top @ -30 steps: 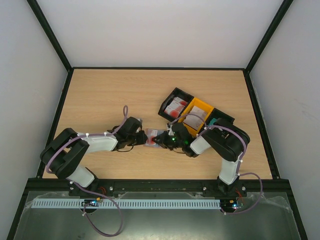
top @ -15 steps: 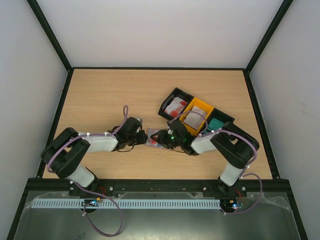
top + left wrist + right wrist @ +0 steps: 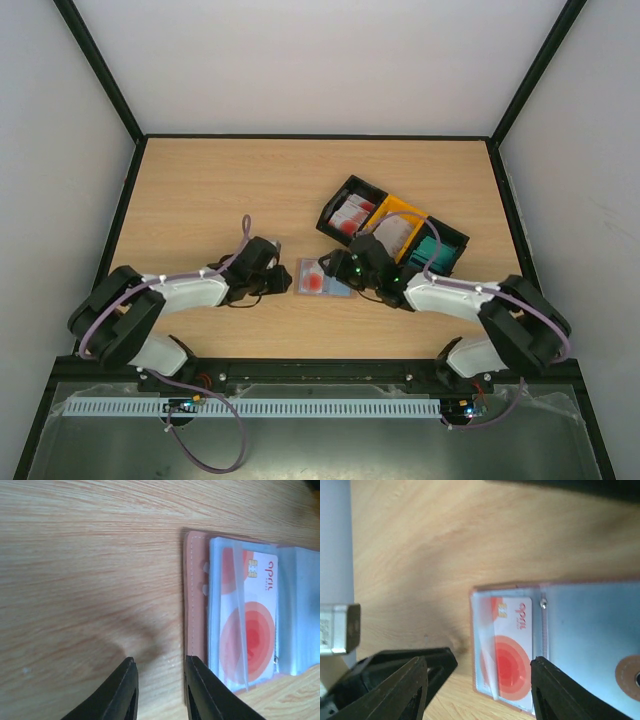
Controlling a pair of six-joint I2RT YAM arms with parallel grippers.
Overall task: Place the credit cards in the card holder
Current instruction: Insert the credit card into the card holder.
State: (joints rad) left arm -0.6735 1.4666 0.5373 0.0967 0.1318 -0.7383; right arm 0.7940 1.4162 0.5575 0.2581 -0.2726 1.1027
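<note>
room: the card holder (image 3: 322,279) lies open and flat on the table (image 3: 210,190), well in from every edge and near the trays (image 3: 414,211); bare wood to its left and far side.
left gripper (image 3: 160,692): fingers a narrow gap apart, holding nothing, one tip at the holder's stitched edge.
right gripper (image 3: 479,690): fingers wide apart, empty, raised above the holder.
card (image 3: 248,630): red-and-white, tucked in a clear pocket.
writing: the card reads roughly "april".
change: a second ago both grippers met at the holder; now they sit apart and the right arm has stretched out.
</note>
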